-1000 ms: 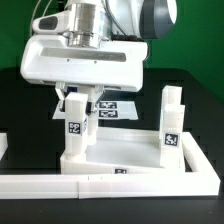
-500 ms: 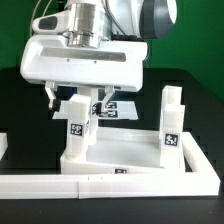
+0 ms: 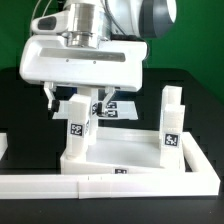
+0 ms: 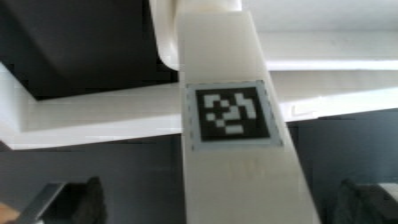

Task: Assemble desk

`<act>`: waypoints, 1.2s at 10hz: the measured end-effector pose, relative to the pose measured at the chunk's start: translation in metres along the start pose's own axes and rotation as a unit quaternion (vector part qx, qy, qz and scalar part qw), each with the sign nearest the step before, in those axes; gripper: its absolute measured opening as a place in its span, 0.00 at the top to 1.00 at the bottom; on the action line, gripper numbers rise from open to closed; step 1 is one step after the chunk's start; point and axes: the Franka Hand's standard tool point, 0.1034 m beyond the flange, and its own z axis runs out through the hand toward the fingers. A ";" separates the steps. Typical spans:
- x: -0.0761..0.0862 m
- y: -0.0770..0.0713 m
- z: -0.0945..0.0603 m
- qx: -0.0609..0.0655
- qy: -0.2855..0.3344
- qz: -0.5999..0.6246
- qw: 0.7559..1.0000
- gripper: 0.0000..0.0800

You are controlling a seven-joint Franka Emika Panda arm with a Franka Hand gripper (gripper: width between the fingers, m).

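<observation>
The white desk top [image 3: 135,160] lies flat on the table with four square legs standing up from it. One leg [image 3: 76,125] stands at the corner on the exterior view's left, a tag on its side. Two other legs stand at the exterior view's right. My gripper [image 3: 77,98] hangs over the first leg, open, with one finger on either side of its top and a gap to each. In the wrist view that leg [image 4: 222,90] with its tag runs between my fingers [image 4: 68,200], which stay clear of it.
A long low white border strip [image 3: 110,184] runs along the front of the desk top, and another piece [image 3: 3,148] shows at the left edge. The marker board [image 3: 120,108] lies on the black table behind the gripper.
The fingers have spread apart and let go of the leg on the exterior view's left, which stays upright in the desk top. The arm has barely moved.
</observation>
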 end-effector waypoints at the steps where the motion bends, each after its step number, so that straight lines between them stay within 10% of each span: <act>1: 0.008 0.004 -0.008 0.010 -0.013 0.013 1.000 0.19; 6: 0.003 -0.013 0.008 0.057 -0.158 0.030 0.985 0.19; 9: -0.004 -0.002 0.012 0.054 -0.186 0.036 0.980 0.19; 12: -0.004 -0.002 0.013 0.047 -0.188 0.078 0.978 0.52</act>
